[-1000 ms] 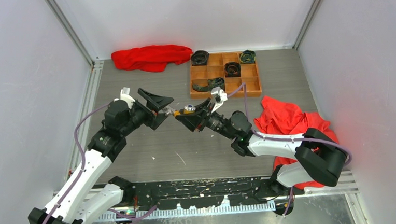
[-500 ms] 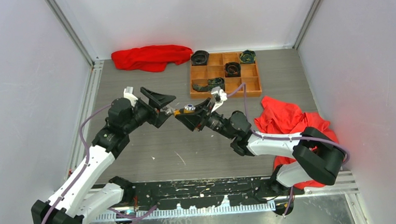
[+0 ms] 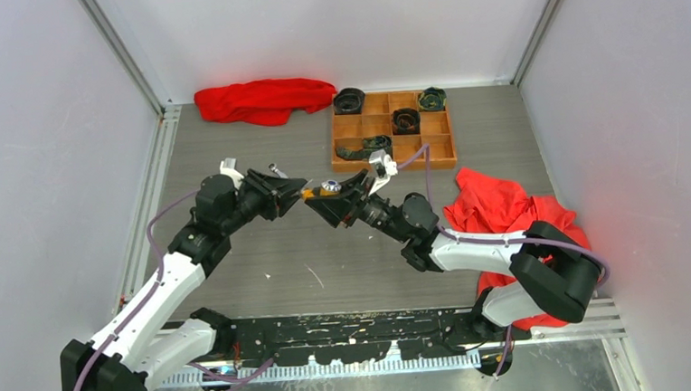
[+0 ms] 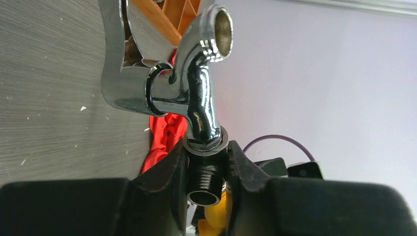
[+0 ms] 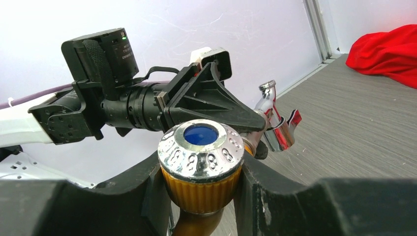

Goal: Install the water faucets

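Observation:
The shiny silver faucet point(image 4: 199, 98) stands up from my left gripper point(image 4: 206, 157), which is shut on its dark threaded end. Its curved spout and flat handle point away from the camera. My right gripper point(image 5: 201, 172) is shut on the ribbed knob of the orange-yellow faucet point(image 5: 201, 189), which has a silver cap with a blue centre. In the top view the two grippers point(image 3: 292, 195) point(image 3: 328, 196) meet tip to tip above the table's middle. The silver faucet point(image 5: 275, 130) shows just beyond the orange-yellow one. A bit of the orange-yellow faucet point(image 4: 214, 216) sits behind the threaded end.
A wooden compartment tray point(image 3: 436, 145) lies at the back right, holding dark round rolled items point(image 3: 405, 119). One red cloth point(image 3: 263, 99) lies at the back left. Another red cloth point(image 3: 506, 208) is bunched by the right arm.
My left gripper's jaws, wide apart before, have come together on the silver faucet's threaded end, and the left arm has edged right. The right gripper has kept still.

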Tool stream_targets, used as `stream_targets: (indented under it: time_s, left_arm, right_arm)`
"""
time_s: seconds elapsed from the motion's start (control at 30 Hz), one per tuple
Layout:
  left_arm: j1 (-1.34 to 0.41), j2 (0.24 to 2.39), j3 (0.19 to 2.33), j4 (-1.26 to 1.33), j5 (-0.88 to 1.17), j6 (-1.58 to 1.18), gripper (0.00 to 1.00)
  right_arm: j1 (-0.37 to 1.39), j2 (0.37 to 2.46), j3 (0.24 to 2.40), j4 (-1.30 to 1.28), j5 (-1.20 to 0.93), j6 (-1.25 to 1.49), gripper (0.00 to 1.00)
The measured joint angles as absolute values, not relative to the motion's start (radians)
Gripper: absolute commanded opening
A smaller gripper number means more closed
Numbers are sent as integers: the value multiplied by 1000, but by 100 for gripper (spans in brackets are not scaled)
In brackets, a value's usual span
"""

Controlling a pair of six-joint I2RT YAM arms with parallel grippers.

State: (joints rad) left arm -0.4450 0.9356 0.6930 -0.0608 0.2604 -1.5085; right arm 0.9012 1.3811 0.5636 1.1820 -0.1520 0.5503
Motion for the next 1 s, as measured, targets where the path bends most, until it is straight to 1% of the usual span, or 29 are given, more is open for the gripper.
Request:
stream_targets:
  time_s: [0.03,0.1,0.13,0.2,0.3,0.37,0.4,0.5,0.6,0.63,0.73,0.83,0.87,1.0]
  left_arm:
    - [-445,935,693,-58,258,-1515,12]
    - [-445,931,693,-56,249,-1526,2]
    - [-445,928,693,-57,246,-1530,0]
    - [-445,922,693,-63,236,-1534,0]
    - [-449,910,686,-64,215,-1541,0]
    - [-451,897,673,-55,194,-1545,0]
    - [-452,888,665,-49,184,-1545,0]
    - [-455,855,640,-29,163,-1530,0]
    - [-458,830,616,10,146,-1491,0]
    - [-459,822,614,12,138,-1474,0]
    - [-456,799,610,57,106,-1391,0]
    - [-456,779,610,81,75,-1342,0]
    - [-456,775,610,84,67,-1329,0]
    - [-456,774,612,85,56,-1306,0]
  right_arm:
    - [901,1381,564,1182,-150,551,1]
    - [901,1381,564,1181,-149,556,1]
    - [901,1381,564,1180,-149,559,1]
    - [901,1378,564,1176,-146,579,1]
    - [902,1357,575,1116,-119,658,9]
    - [902,1336,600,1027,-96,748,15]
    - [902,1328,612,988,-85,798,18]
    - [899,1319,622,933,-63,951,37]
    - [892,1319,617,918,-46,1091,64]
    - [889,1319,614,915,-47,1138,72]
    - [891,1301,612,873,-96,1270,88]
    - [896,1255,618,796,-134,1294,97]
    - [897,1237,622,766,-141,1291,99]
    - [897,1162,648,614,-139,1229,100]
